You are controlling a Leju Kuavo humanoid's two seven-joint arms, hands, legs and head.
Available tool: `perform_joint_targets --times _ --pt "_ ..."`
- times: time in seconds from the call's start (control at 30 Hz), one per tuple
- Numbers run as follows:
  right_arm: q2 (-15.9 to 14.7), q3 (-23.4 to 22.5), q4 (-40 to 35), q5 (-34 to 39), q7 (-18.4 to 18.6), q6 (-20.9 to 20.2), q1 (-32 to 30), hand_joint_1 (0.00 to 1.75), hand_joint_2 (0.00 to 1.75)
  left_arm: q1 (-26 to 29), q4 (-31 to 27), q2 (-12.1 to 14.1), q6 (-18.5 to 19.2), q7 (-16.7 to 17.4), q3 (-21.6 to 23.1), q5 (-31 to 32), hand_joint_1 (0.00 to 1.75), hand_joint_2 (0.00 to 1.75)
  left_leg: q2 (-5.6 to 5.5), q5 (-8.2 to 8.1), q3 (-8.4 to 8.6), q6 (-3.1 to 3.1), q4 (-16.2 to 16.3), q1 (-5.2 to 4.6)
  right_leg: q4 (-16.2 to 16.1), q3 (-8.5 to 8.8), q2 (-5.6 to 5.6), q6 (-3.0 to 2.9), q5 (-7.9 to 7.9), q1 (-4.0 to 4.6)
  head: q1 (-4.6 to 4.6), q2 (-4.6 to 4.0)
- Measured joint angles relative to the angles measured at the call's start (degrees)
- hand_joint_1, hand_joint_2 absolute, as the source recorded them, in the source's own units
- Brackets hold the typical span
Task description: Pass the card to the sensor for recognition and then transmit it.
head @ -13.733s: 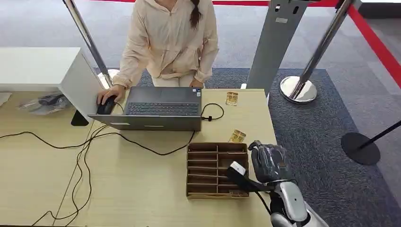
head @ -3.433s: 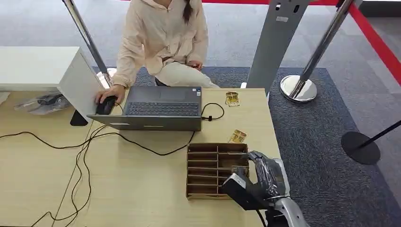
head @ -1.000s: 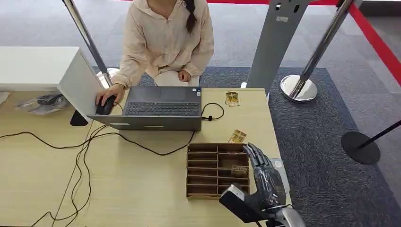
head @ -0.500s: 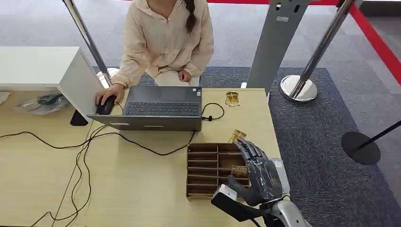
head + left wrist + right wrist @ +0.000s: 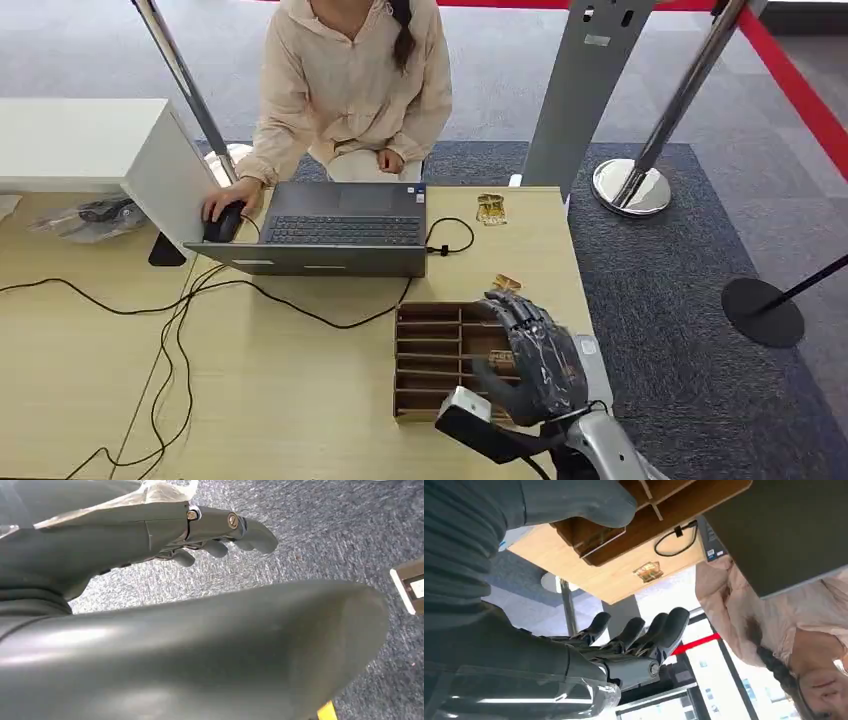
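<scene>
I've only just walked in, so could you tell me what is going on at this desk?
The robot's right hand is over the right side of a brown card tray on the desk, fingers spread and holding nothing that I can see. A card lies in the tray just under the hand, and two more lie on the desk beyond it. The left hand hangs over the carpet. Across the desk a person sits at a laptop, one hand on a mouse.

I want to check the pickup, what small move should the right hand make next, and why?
Probably lower and close the fingers on the card in the wooden divider tray. The right hand hovers over the tray's right compartments, fingers spread, thumb apart, apparently holding nothing.
</scene>
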State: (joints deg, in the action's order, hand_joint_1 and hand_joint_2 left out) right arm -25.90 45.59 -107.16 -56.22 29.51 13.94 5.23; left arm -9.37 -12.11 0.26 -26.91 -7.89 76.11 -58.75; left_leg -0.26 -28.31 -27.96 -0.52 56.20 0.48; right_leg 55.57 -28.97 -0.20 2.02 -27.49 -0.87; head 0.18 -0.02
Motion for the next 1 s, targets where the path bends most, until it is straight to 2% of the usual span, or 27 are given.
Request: perform_joint_targets --times 1.0 --pt "7.2 -1.2 10.9 -0.3 -4.5 -1.3 3.8 0.65 1.75 -1.5 0.0 -0.4 0.6 1.4 0.4 2.2 0.00 0.00 0.00 0.00 -0.03 0.00 0.0 0.00 0.0 -0.01 0.00 0.00 0.00 0.00 0.00 0.00"
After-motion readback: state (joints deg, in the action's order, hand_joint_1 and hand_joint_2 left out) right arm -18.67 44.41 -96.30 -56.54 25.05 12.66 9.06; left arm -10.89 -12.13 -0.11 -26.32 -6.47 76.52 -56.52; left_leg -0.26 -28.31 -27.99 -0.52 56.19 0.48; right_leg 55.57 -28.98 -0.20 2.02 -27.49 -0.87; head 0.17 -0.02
